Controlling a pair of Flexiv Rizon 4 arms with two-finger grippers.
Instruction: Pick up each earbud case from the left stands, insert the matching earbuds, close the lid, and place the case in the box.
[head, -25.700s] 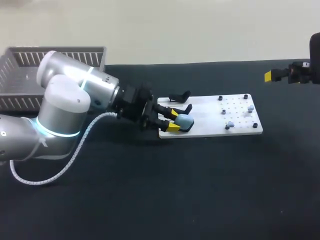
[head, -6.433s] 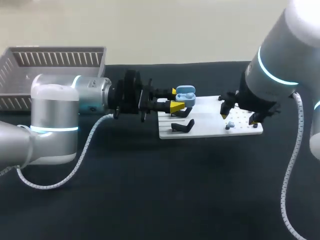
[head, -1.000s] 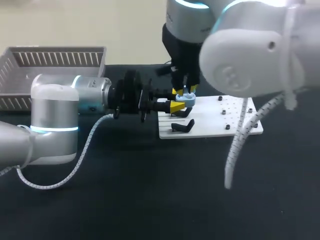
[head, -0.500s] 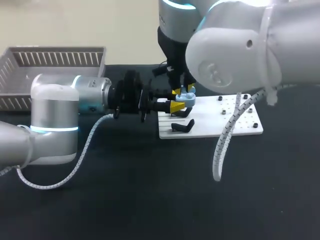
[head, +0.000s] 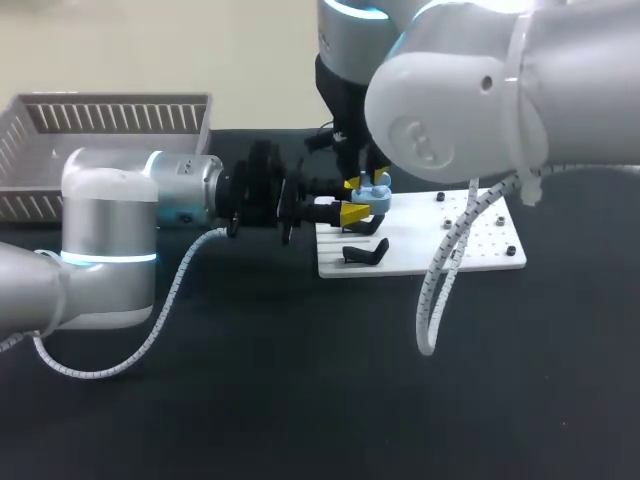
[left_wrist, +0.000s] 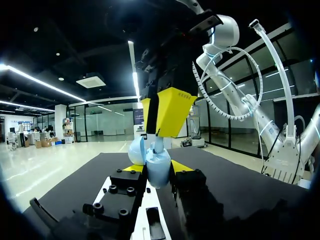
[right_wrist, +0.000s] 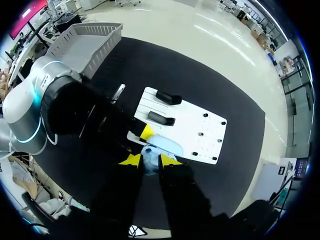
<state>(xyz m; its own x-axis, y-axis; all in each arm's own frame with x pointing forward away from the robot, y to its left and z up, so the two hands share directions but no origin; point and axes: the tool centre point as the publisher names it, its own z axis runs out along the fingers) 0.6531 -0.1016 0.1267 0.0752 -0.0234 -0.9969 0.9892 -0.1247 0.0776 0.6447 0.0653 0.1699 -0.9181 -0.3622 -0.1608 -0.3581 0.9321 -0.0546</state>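
In the head view my left gripper (head: 352, 198) is shut on an open light-blue earbud case (head: 376, 192), holding it above the left end of the white board (head: 470, 245). My right gripper (head: 367, 181) comes straight down onto the case. The left wrist view shows the case (left_wrist: 159, 171) between my left gripper's (left_wrist: 158, 169) yellow tips, its lid tipped back. Just above it, my right gripper (left_wrist: 158, 136) pinches a pale blue earbud (left_wrist: 158, 146) at the case's mouth. In the right wrist view the right gripper (right_wrist: 150, 161) is shut on the earbud (right_wrist: 149, 166) over the case (right_wrist: 166, 145).
Two black stands (right_wrist: 168, 97) (right_wrist: 161, 118) stand empty on the board's left end; both stands show in the head view. Small pegs (head: 441, 197) dot the board's right half. A grey slatted basket (head: 110, 130) stands at the table's back left.
My right arm has swung far to the left and its gripper has closed on the earbud. The left arm has moved up.
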